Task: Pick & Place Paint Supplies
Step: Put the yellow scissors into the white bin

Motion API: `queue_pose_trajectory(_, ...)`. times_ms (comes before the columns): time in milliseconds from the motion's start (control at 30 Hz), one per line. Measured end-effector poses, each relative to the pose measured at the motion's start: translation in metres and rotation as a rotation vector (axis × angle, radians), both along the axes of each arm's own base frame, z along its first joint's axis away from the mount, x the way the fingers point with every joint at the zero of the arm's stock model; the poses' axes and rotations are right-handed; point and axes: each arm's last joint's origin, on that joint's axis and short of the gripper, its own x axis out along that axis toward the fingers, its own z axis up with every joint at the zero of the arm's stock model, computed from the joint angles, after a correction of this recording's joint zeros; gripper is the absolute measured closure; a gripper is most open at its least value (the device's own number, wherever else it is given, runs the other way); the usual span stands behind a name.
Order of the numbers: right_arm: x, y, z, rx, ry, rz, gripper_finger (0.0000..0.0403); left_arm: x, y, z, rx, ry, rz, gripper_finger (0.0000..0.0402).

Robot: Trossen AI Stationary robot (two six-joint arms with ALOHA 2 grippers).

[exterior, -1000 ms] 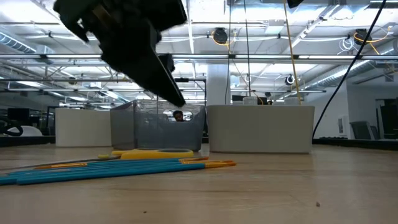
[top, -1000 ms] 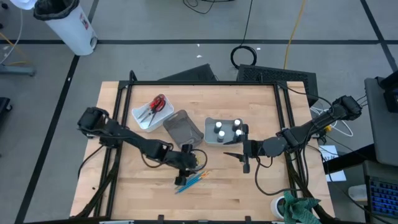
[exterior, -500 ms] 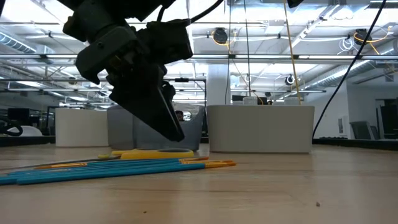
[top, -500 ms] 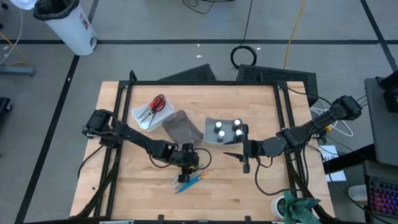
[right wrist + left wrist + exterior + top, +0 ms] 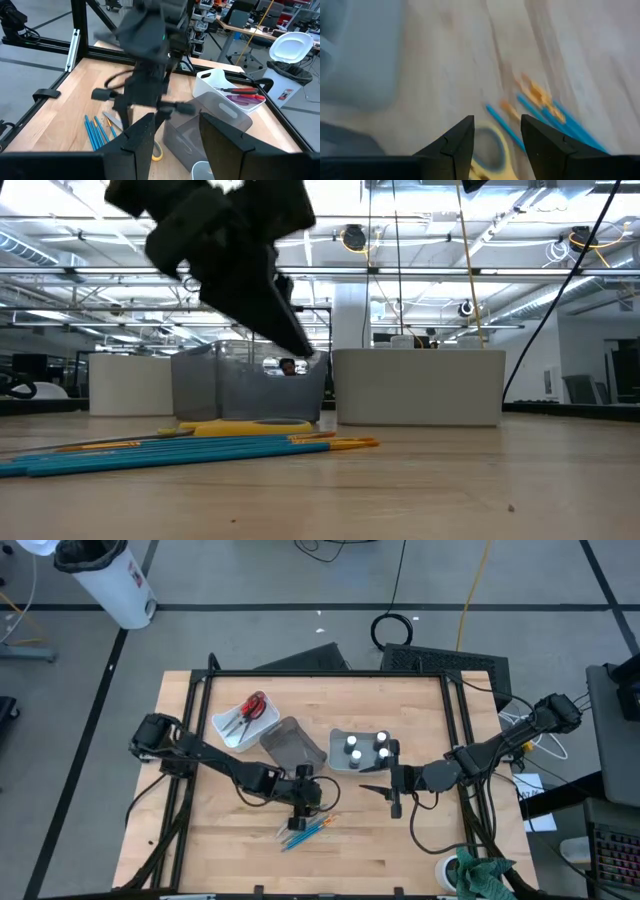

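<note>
The left arm reaches from the table's left edge toward the middle, elbow low, and its gripper (image 5: pixel 301 802) hangs well above the wood with its fingers (image 5: pixel 455 142) a narrow gap apart and empty, over the yellow scissors (image 5: pixel 487 152) and beside the brushes (image 5: pixel 308 831) lying near the front edge. Behind it stand a white bin (image 5: pixel 232 730) holding red scissors (image 5: pixel 252 707) and a grey bin (image 5: pixel 295 748). The right arm stretches in from the right edge, its gripper (image 5: pixel 374 791) parted narrowly on nothing, just in front of the tray (image 5: pixel 338 762) with four bottles (image 5: pixel 366 747).
</note>
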Motion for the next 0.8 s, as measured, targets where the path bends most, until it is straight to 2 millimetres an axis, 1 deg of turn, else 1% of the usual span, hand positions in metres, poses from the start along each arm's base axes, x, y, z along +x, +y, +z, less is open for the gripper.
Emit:
queue_pose_trajectory(133,0.0,0.0,0.0,-0.002,0.0,0.0,0.0257,-0.001,-0.003,0.022,0.083,-0.039,-0.017,0.0235)
queue_pose_trajectory(200,0.0,0.0,0.0,-0.002,0.001,0.0,0.0257,-0.004,-0.01,0.029,0.144,-0.032,-0.096,0.0251)
queue_pose_trajectory(267,0.0,0.0,0.0,-0.002,0.001,0.0,0.0257,-0.012,-0.021,0.028,0.218,0.004,-0.209,0.0282)
queue_pose_trajectory(333,0.0,0.0,0.0,-0.003,0.002,0.0,0.0257,-0.019,-0.032,0.024,0.265,0.034,-0.289,0.0328)
queue_pose_trajectory(400,0.0,0.0,0.0,-0.002,0.001,0.0,0.0257,-0.022,-0.04,0.024,0.253,0.037,-0.274,0.0377)
queue_pose_trajectory(433,0.0,0.0,0.0,-0.002,0.001,0.0,0.0257,-0.022,-0.042,0.024,0.221,0.034,-0.24,0.0389)
queue_pose_trajectory(500,0.0,0.0,0.0,-0.002,0.001,0.0,0.0257,-0.024,-0.044,0.022,0.198,0.052,-0.196,0.0389)
queue_pose_trajectory(600,0.0,0.0,0.0,0.003,0.001,-0.001,0.0257,-0.028,-0.049,0.015,0.211,0.085,-0.182,0.0395)
queue_pose_trajectory(700,0.0,0.0,0.0,0.008,-0.001,-0.002,0.0257,-0.032,-0.048,0.01,0.201,0.147,-0.138,0.0395)
queue_pose_trajectory(800,0.0,0.0,0.0,0.008,0.0,-0.002,0.0257,-0.037,-0.045,0.004,0.225,0.209,-0.124,0.0395)
